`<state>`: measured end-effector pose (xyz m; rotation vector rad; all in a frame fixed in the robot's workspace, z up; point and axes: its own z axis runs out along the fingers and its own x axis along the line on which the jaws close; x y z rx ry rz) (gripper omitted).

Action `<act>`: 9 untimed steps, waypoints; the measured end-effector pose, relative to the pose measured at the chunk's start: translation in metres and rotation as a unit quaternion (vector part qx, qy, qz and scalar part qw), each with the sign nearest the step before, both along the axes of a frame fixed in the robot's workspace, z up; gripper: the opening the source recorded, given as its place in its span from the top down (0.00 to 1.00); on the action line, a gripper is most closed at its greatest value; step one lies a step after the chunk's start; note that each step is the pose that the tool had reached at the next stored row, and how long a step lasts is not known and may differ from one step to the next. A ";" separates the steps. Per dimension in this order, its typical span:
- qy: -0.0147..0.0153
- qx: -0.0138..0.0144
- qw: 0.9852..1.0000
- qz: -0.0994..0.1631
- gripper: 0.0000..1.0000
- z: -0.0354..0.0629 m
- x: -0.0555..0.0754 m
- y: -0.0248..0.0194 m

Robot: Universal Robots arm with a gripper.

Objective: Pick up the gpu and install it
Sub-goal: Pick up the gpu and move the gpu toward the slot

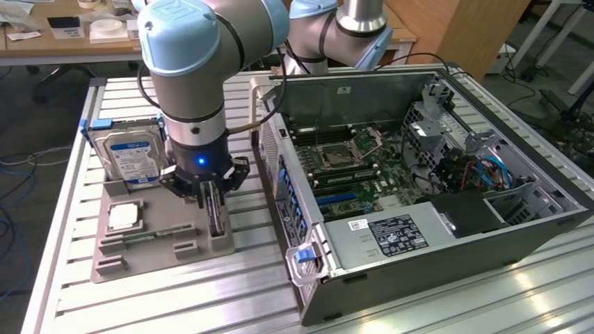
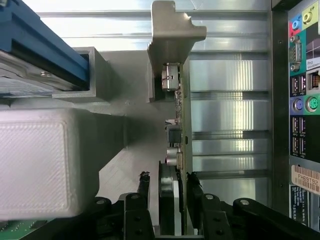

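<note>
The gpu stands on edge in a slot of the grey holder tray, a thin dark card beside the computer case. My gripper comes straight down over its top edge, one finger on each side. The wrist view looks along the card, and the gpu runs away from the camera to its metal bracket. There my gripper has its black fingers on either side of the card, with a gap at the left one. The card still sits in the holder.
In the same tray are a hard drive with a blue-white label, a CPU and a green memory stick. The open computer case lies at the exterior view's right, motherboard exposed, with its rear ports close by.
</note>
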<state>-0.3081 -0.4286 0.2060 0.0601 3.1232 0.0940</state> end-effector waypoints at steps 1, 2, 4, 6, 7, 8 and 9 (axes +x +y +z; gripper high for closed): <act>0.000 0.000 1.000 0.000 0.58 0.0000 0.000 -0.0001; 0.000 0.000 1.000 0.000 0.58 0.0000 0.000 -0.0003; 0.000 0.000 1.000 0.000 0.59 0.0000 0.001 -0.0007; 0.000 0.000 1.000 0.000 0.66 -0.0001 0.002 -0.0007; 0.000 0.000 1.000 0.000 0.66 -0.0001 0.002 -0.0007; 0.000 0.000 1.000 0.000 0.66 0.0000 0.003 -0.0007; 0.000 0.000 1.000 0.000 0.67 -0.0001 0.003 -0.0007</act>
